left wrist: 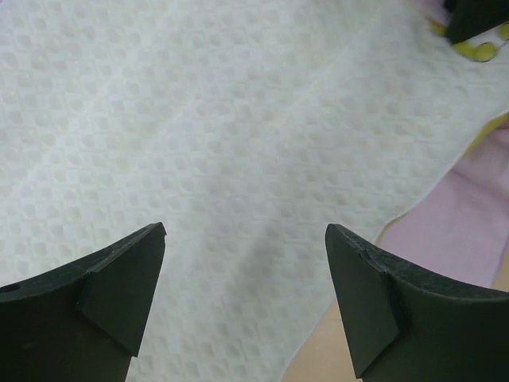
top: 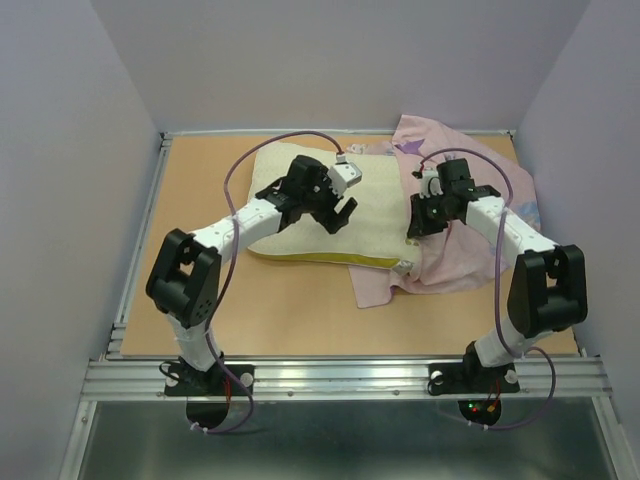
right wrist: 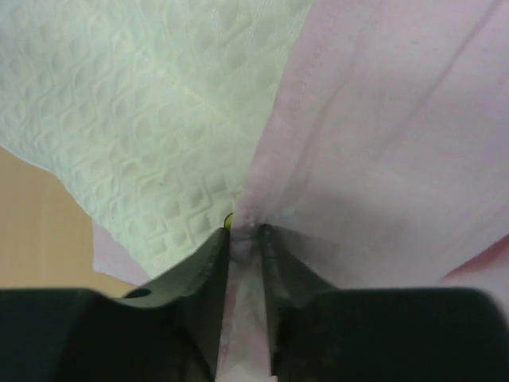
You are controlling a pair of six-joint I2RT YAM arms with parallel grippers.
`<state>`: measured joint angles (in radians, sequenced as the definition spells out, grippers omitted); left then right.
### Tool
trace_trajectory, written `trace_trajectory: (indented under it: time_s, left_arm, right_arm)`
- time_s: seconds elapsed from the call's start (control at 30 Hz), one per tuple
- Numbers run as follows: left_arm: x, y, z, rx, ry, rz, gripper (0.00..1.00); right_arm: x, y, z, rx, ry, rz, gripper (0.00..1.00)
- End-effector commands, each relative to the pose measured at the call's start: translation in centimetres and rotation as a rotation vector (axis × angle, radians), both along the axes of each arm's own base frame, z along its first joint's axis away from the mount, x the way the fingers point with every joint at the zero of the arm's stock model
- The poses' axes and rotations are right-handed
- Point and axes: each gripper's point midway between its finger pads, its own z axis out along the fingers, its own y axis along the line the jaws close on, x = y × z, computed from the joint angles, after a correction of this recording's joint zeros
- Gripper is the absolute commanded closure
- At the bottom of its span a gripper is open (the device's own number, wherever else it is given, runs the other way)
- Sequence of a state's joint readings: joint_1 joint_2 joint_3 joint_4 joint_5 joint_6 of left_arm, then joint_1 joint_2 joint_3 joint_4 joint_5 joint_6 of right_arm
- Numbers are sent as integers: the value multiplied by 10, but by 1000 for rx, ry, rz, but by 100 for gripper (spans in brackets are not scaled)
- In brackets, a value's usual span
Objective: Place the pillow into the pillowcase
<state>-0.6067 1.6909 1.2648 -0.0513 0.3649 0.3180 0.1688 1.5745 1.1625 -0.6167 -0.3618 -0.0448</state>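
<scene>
The cream-white pillow (top: 375, 220) with a dotted texture lies mid-table, its yellow side band (top: 320, 258) facing the near edge. My left gripper (top: 340, 213) hovers just above it, open and empty; the left wrist view shows the pillow (left wrist: 238, 119) filling the gap at the left gripper (left wrist: 245, 227). The pale pink pillowcase (top: 450, 262) lies crumpled at the pillow's right end and under its corner. My right gripper (top: 413, 228) is shut on a fold of the pillowcase (right wrist: 398, 119) at its hem, right beside the pillow (right wrist: 143, 103); the right gripper (right wrist: 245, 231) pinches pink cloth.
The orange-brown table (top: 200, 290) is boxed in by pale walls on three sides. A metal rail (top: 340, 375) runs along the near edge where both arm bases are bolted. Purple cables loop over each arm.
</scene>
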Motion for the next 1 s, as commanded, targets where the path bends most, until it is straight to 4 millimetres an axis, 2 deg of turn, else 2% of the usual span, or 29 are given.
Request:
trace_trajectory:
  time_s: [0.0,0.03,0.07,0.13,0.17,0.2,0.23,0.27,0.37,0.4,0.47,0.5,0.53,0.6,0.67,0.73,0.77,0.9,0.97]
  left_arm:
    - [46,9,-13,104,-62,81,8]
    - [54,12,-32,125,-23,105,9]
    - [61,12,-33,110,-16,108,12]
    - [60,8,-44,100,16,95,17]
    - [53,2,-51,82,48,55,22]
    - [46,-1,-56,69,74,34,30]
    - [38,-7,-58,45,96,5,35]
    - [31,-9,-64,26,131,14,45]
    - [19,-15,-66,-26,188,7,60]
    - [10,-13,-74,-32,238,30,70]
    - [5,-13,-70,-62,246,39,79]
    - [-1,-11,-74,-78,277,65,93]
    - [-5,-11,-69,-97,280,67,100]
    - [-13,-12,-66,-140,304,70,100]
    - [-24,-22,-49,-237,366,64,100]
    - [-25,-35,-32,-339,388,56,100]
    - [-31,-44,-23,-410,466,58,100]
    - [-21,-79,15,-580,521,15,100]
    - [-17,-83,14,-611,561,21,100]
  right_arm:
    - [23,13,15,9,-80,25,82]
    - [22,18,14,12,-78,38,87]
    - [20,24,13,29,-72,60,95]
    - [21,34,13,38,-75,77,99]
    - [22,45,17,61,-85,97,99]
    - [26,56,25,100,-98,119,99]
    - [28,66,29,120,-105,131,99]
    - [31,75,35,157,-120,160,99]
    - [45,96,57,233,-147,179,100]
    - [45,102,64,263,-150,201,99]
    - [47,109,76,289,-169,213,99]
    - [45,112,79,300,-169,221,99]
    - [42,114,81,310,-163,220,100]
    - [40,119,79,318,-152,227,100]
    - [35,129,72,313,-139,247,99]
    - [33,134,62,312,-118,254,100]
    - [34,134,60,313,-114,244,99]
    - [23,124,60,284,-133,234,99]
    - [10,113,64,257,-166,231,100]
